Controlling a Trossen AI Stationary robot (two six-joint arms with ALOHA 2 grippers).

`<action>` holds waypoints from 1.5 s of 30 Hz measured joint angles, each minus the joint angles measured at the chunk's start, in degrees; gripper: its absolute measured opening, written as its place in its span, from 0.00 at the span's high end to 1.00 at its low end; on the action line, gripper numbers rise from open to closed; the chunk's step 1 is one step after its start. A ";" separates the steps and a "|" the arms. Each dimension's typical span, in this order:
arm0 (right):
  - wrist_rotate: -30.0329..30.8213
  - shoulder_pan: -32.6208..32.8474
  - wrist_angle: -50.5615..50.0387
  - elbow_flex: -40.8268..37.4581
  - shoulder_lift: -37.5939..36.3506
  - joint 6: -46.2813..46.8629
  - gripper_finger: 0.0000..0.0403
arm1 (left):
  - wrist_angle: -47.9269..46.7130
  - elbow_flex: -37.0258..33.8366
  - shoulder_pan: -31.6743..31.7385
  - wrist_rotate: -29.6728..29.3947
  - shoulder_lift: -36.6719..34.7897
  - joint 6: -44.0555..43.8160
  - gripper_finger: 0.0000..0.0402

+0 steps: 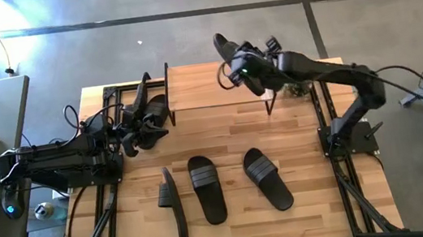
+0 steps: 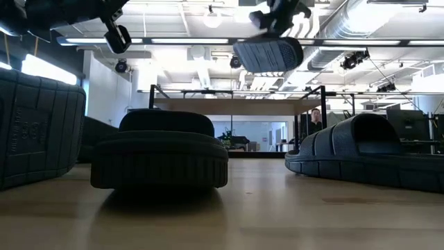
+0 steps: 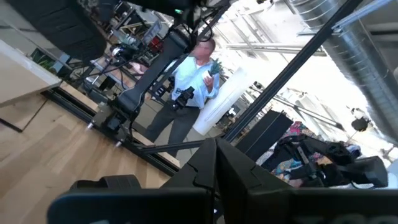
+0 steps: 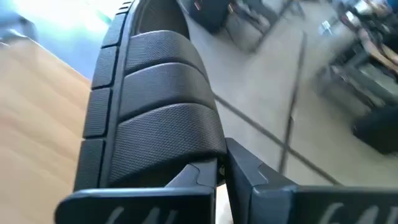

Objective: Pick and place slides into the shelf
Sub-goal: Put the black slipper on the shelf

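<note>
High view: right gripper (image 1: 240,72) is aloft over the light wood top board of the shelf (image 1: 215,83), at about 12 o'clock on the table (image 1: 308,171), its fingers clamped on a black slide (image 1: 227,51). The right wrist view shows the pinch at the edge of the ribbed strap (image 4: 158,99).

Left gripper (image 1: 146,131) sits at about 10 o'clock by the shelf's left end, fingers together and holding nothing that I can make out. Another slide (image 1: 153,108) lies just beside it.

Three slides wait at 6 o'clock: one on its side (image 1: 173,201), two flat (image 1: 206,188) (image 1: 267,178).

Judgement: these look like light, moulded foam, flexible but shape-holding, with matte ribbing that should not slip. The strap edge is the best hold, as the broad sole is too wide for the jaws. Expect swing when carried by one edge.
</note>
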 joint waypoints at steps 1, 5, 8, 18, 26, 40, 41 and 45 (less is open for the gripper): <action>0.05 -0.57 -1.81 1.28 1.39 1.16 1.00 | -0.04 0.00 0.01 -0.01 -0.01 0.20 1.00; -1.79 -2.31 -7.46 6.53 6.71 4.40 1.00 | -0.04 0.00 0.01 0.00 0.00 0.12 1.00; -2.87 -2.95 -11.12 9.43 10.28 5.81 1.00 | -0.07 0.00 0.00 0.09 0.00 0.10 1.00; -0.01 -2.96 -26.12 10.51 13.75 13.59 1.00 | -0.49 0.00 0.01 0.32 0.00 0.05 1.00; -1.33 -2.96 -29.02 10.45 13.75 15.54 1.00 | -1.75 0.00 0.01 0.31 0.00 0.03 1.00; -7.44 -3.64 -28.75 10.42 13.75 10.53 1.00 | -2.20 0.00 0.01 0.81 0.00 0.02 1.00; -7.94 -3.93 -28.76 10.42 13.75 10.40 1.00 | -2.21 0.00 0.01 0.99 0.00 0.03 1.00; -8.32 -4.99 -28.72 10.42 13.73 10.40 0.97 | -2.39 0.00 0.00 1.05 0.00 0.00 1.00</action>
